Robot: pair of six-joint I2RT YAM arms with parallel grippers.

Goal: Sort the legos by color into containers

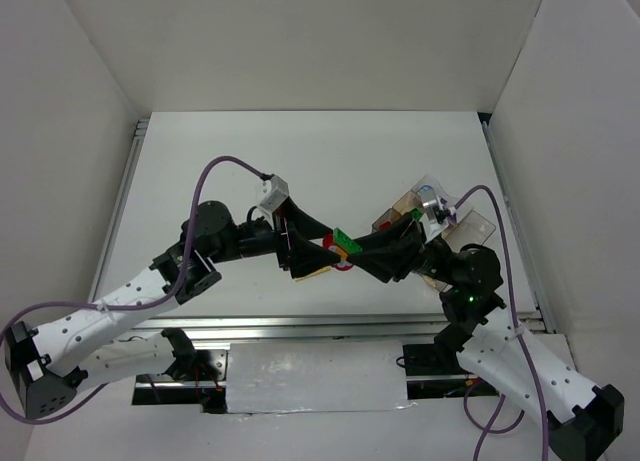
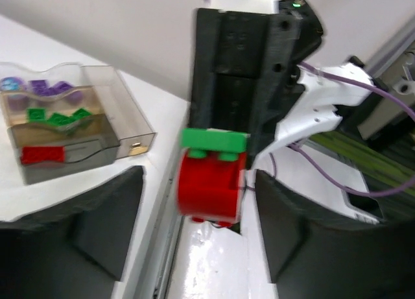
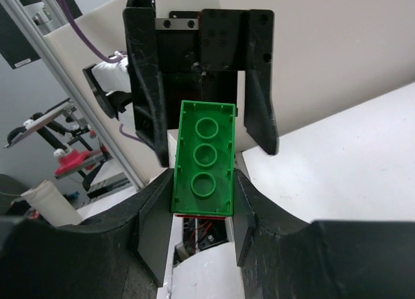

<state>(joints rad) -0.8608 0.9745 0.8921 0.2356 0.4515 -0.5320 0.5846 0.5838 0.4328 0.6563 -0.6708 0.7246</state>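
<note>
Above the near part of the worktop, a green brick is clamped by its long sides in the right pincer; its hollow underside is shown only in the right wrist view. A red brick joined to it is revealed by the left wrist view, where the left pincer is spread wide on either side. Farther off, the organizer box is seen holding purple pieces, green pieces and a red piece in separate compartments.

We see a white table enclosed by plain white walls, with an aluminium rail along its near edge.
</note>
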